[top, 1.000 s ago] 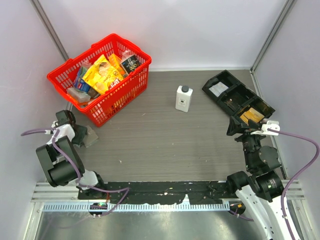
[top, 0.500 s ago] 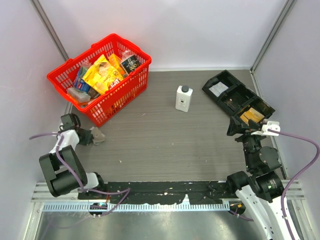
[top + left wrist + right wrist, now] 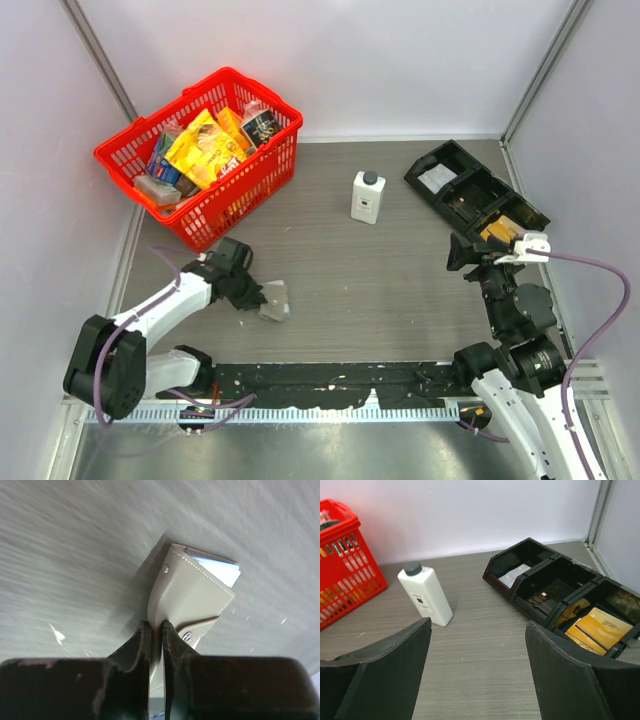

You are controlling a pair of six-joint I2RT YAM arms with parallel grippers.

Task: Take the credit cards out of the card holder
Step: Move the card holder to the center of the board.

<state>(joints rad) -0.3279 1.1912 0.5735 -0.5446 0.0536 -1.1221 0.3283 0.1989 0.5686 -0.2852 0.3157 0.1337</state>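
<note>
As seen from overhead, shows the left gripper [image 3: 255, 293] reaching low across the grey table [image 3: 360, 290], just in front of the red basket [image 3: 215, 215] of packaged goods. Jaws all but closed, pinching one edge of the taupe card holder [image 3: 276, 300], with only the thickness of its material between them. Left wrist view: same grip seen from behind the dark fingers [image 3: 135, 650]; card holder [image 3: 192, 595] folded, stitched along its rim, with two metal snaps [image 3: 166, 569] showing and its far end angled down toward the table surface; contact with the table not determinable. At that far, open end, credit cards [image 3: 220, 569] inside the holder, light blue and pale edges protruding slightly. Right gripper [image 3: 462, 252] raised at the right side of the table, just beside the long black compartment tray [image 3: 468, 195], spread to its widest and holding nothing. Right wrist view, framed between its two fingers [image 3: 385, 665]: upright white bottle [image 3: 425, 597] with a dark cap, well apart from the card holder, and orange packets [image 3: 597, 630] lying in the nearest tray compartment.
</note>
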